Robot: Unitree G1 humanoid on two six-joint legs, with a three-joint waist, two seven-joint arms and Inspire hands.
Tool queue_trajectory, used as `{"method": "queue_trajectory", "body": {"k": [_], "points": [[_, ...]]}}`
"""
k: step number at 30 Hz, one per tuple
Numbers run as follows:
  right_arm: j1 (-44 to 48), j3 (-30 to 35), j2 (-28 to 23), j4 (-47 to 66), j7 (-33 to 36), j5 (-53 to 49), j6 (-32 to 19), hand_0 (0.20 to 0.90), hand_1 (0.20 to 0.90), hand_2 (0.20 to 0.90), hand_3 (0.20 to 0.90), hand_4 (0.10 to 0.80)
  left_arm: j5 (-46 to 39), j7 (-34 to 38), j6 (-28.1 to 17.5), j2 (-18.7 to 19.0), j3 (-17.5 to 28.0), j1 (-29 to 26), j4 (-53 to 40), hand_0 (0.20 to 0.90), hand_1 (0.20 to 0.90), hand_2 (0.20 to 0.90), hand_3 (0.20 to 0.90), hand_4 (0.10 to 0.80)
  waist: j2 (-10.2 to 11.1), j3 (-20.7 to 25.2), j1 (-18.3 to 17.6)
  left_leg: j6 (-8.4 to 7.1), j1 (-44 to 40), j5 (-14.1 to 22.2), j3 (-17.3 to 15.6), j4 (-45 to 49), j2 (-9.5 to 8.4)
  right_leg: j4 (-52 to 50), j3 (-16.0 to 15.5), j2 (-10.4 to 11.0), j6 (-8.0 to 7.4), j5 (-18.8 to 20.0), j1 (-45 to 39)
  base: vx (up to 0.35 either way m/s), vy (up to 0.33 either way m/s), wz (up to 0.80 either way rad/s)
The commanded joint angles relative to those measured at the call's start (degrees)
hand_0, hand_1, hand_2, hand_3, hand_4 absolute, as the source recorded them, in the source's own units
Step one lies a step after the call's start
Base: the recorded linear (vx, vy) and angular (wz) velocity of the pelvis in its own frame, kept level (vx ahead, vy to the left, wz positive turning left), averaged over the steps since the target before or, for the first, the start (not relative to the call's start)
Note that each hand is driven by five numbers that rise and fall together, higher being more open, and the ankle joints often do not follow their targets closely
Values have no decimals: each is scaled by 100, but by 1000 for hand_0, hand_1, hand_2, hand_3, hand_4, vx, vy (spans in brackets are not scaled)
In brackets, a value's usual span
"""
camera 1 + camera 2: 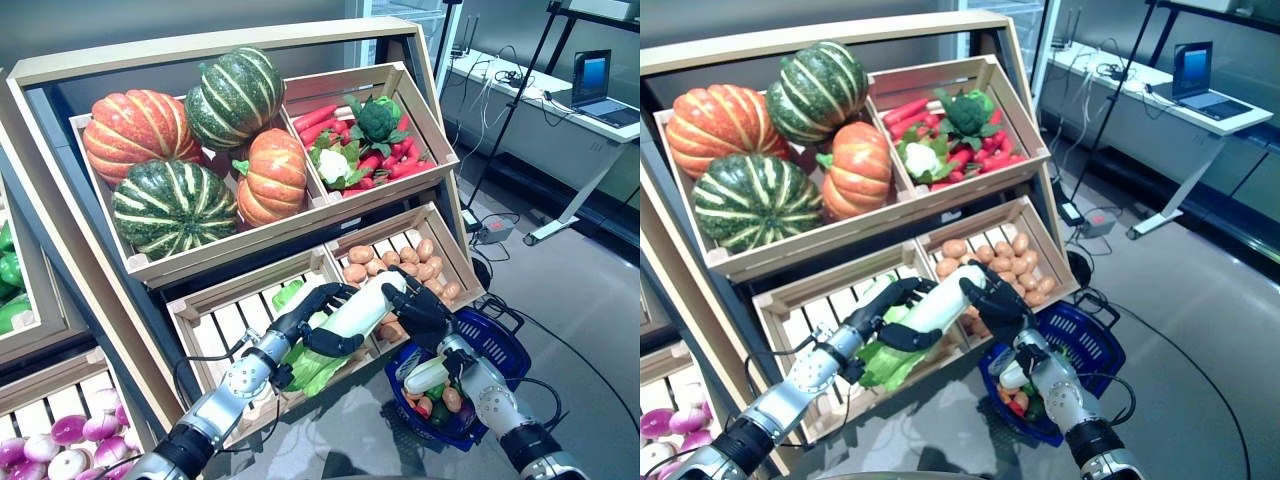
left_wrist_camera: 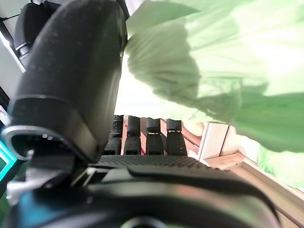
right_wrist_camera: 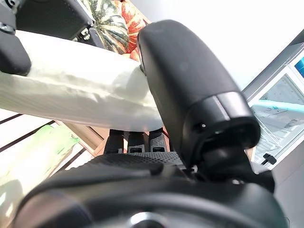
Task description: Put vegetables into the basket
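A long vegetable with a white stalk (image 1: pixel 362 303) and green leaves (image 1: pixel 318 372) is held over the stand's lower crates, just left of the blue basket (image 1: pixel 503 341). My left hand (image 1: pixel 312 318) is curled round its leafy middle; the leaves show in the left wrist view (image 2: pixel 228 57). My right hand (image 1: pixel 425 308) is curled round the white end, and in the right wrist view my thumb (image 3: pixel 190 85) lies over the stalk (image 3: pixel 71 90). The basket stands on the floor at lower right and holds a white vegetable (image 1: pixel 425 376), red and orange ones (image 1: pixel 450 400) and a dark green one.
The wooden stand (image 1: pixel 60 230) slopes toward me, with its lower crate's front edge (image 1: pixel 350 365) under the vegetable. A desk with a laptop (image 1: pixel 600 85) stands at the far right. A power box and cables (image 1: pixel 492 232) lie on the floor beyond the basket.
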State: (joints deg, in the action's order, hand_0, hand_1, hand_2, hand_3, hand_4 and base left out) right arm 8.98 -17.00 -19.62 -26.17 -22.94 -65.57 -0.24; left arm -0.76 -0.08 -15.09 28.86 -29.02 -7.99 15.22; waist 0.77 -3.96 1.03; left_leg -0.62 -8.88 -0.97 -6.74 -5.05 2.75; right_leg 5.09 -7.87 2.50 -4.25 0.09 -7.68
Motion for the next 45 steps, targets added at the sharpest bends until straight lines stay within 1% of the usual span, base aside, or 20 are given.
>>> {"method": "queue_trajectory", "body": {"k": [1, 2, 3, 4, 5, 12, 14, 16, 19, 21, 22, 24, 26, 30, 33, 34, 37, 42, 45], "points": [[1087, -461, 898, 721, -977, -206, -169, 300, 300, 300, 300, 400, 101, -2, -422, -498, -461, -1352, 99, 300, 300, 300, 300, 400, 132, 213, -90, 17, 119, 109, 180, 5, -162, -9, -12, 161, -3, 286, 44, 0, 0, 0], [1087, -460, 898, 719, -970, -202, -170, 300, 300, 300, 300, 400, 105, 1, -421, -499, -459, -1350, 103, 300, 300, 300, 300, 400, 131, 213, -90, 16, 119, 110, 179, 5, -162, -9, -12, 161, -3, 286, 44, 0, 0, 0], [1085, -450, 890, 713, -931, -156, -201, 300, 300, 300, 300, 400, 117, 27, -397, -496, -453, -1343, 123, 401, 401, 401, 401, 467, 126, 211, -92, 15, 118, 111, 180, 5, -163, -9, -9, 162, -6, 288, 44, 0, 0, 0], [1079, -436, 876, 715, -893, -111, -227, 300, 300, 300, 300, 400, 133, 26, -381, -488, -444, -1331, 139, 669, 669, 669, 669, 646, 125, 213, -91, 15, 120, 111, 183, 5, -164, -9, -9, 162, -9, 289, 46, 0, 0, 0], [1067, -395, 827, 702, -837, -84, -265, 300, 300, 300, 300, 400, 218, 89, -360, -466, -430, -1300, 178, 900, 900, 900, 900, 800, 122, 217, -91, 10, 124, 109, 184, 5, -163, -9, -9, 161, -15, 294, 51, 0, 0, 0], [986, -8, 476, 538, -674, -93, -451, 300, 300, 300, 300, 400, 417, 204, -82, -293, -226, -1103, 585, 900, 900, 900, 900, 800, 107, 201, -113, 4, 117, 108, 148, 5, -148, -9, -12, 161, -28, 317, 63, 0, 0, 0], [936, 109, 382, 514, -655, -25, -445, 300, 300, 300, 300, 400, 487, 247, -106, -259, -154, -1018, 749, 900, 900, 900, 900, 800, 109, 187, -128, 4, 112, 103, 138, 5, -145, -9, 3, 156, -30, 329, 68, 0, 0, 0], [844, 282, 197, 434, -583, 143, -470, 300, 300, 300, 300, 400, 692, 569, -175, -208, 2, -869, 993, 900, 900, 900, 900, 800, 105, 171, -146, -2, 117, 95, 112, 5, -134, -9, 17, 154, -34, 340, 87, -10, 6, -2], [758, 475, -22, 251, -638, 142, -513, 300, 300, 300, 300, 400, 689, 810, -233, -192, 240, -744, 1447, 900, 900, 900, 900, 800, 113, 144, -157, -7, 121, 83, 89, 5, -123, -9, 31, 148, -29, 353, 100, -16, 5, -7], [677, 622, -161, 155, -693, 157, -499, 300, 300, 300, 300, 400, 731, 1079, -384, -207, 441, -647, 1789, 900, 900, 900, 900, 800, 125, 131, -174, -15, 114, 76, 74, 5, -112, -9, 47, 142, -28, 364, 103, 0, 0, 0], [669, 638, -175, 142, -707, 159, -491, 300, 300, 300, 300, 400, 747, 1113, -419, -213, 468, -635, 1836, 900, 900, 900, 900, 800, 125, 129, -175, -16, 114, 76, 72, 5, -111, -9, 50, 141, -28, 364, 103, 0, 0, 0], [572, 805, -320, 38, -722, 243, -488, 300, 300, 300, 300, 400, 870, 1516, -487, -224, 751, -532, 2166, 900, 900, 900, 900, 800, 147, 106, -186, -27, 114, 73, 57, 5, -102, -9, 60, 136, -22, 373, 109, -4, -5, -2], [476, 920, -422, -25, -710, 311, -472, 300, 300, 300, 300, 400, 887, 1686, -444, -222, 966, -455, 2299, 900, 900, 900, 900, 800, 163, 87, -193, -39, 110, 63, 47, 5, -92, -9, 66, 135, -16, 380, 108, 0, 0, 0], [269, 1153, -585, -149, -631, 388, -492, 300, 300, 300, 300, 400, 693, 1760, -410, -163, 1295, -332, 2365, 900, 900, 900, 900, 800, 176, 73, -196, -51, 114, 57, 47, 5, -88, -9, 68, 131, -15, 389, 110, 0, 0, 0], [135, 1344, -684, -311, -530, 579, -618, 300, 300, 300, 300, 400, 444, 1715, -405, -147, 1492, -257, 2359, 900, 900, 900, 900, 800, 172, 67, -202, -53, 110, 61, 53, 5, -92, -9, 70, 128, -12, 389, 102, 0, 0, 0], [53, 1459, -753, -395, -371, 676, -659, 300, 300, 300, 300, 400, 130, 1630, -390, -144, 1637, -200, 2321, 900, 900, 900, 900, 800, 169, 65, -207, -60, 103, 63, 50, 5, -86, -9, 69, 129, -13, 391, 98, 0, 0, 0], [27, 1708, -856, -682, -117, 769, -776, 300, 300, 300, 300, 400, -402, 1448, -461, -146, 1906, -167, 2344, 900, 900, 900, 900, 800, 156, 68, -207, -65, 103, 62, 59, 5, -86, -9, 68, 125, -13, 398, 97, 0, 0, 0], [-19, 2033, -864, -874, 360, 777, -1003, 300, 300, 300, 300, 400, -738, 1491, -596, -150, 2188, -167, 2295, 900, 900, 900, 900, 800, 128, 40, -240, -70, 95, 62, 66, 5, -86, -9, 96, 116, -2, 399, 90, 0, 0, 0], [-23, 2160, -872, -974, 696, 883, -1164, 300, 300, 300, 300, 400, -884, 1484, -605, -99, 2264, -223, 2223, 900, 900, 900, 900, 800, 104, 26, -255, -72, 96, 65, 76, 5, -93, -9, 103, 115, 0, 399, 91, 0, 0, 0]]}}
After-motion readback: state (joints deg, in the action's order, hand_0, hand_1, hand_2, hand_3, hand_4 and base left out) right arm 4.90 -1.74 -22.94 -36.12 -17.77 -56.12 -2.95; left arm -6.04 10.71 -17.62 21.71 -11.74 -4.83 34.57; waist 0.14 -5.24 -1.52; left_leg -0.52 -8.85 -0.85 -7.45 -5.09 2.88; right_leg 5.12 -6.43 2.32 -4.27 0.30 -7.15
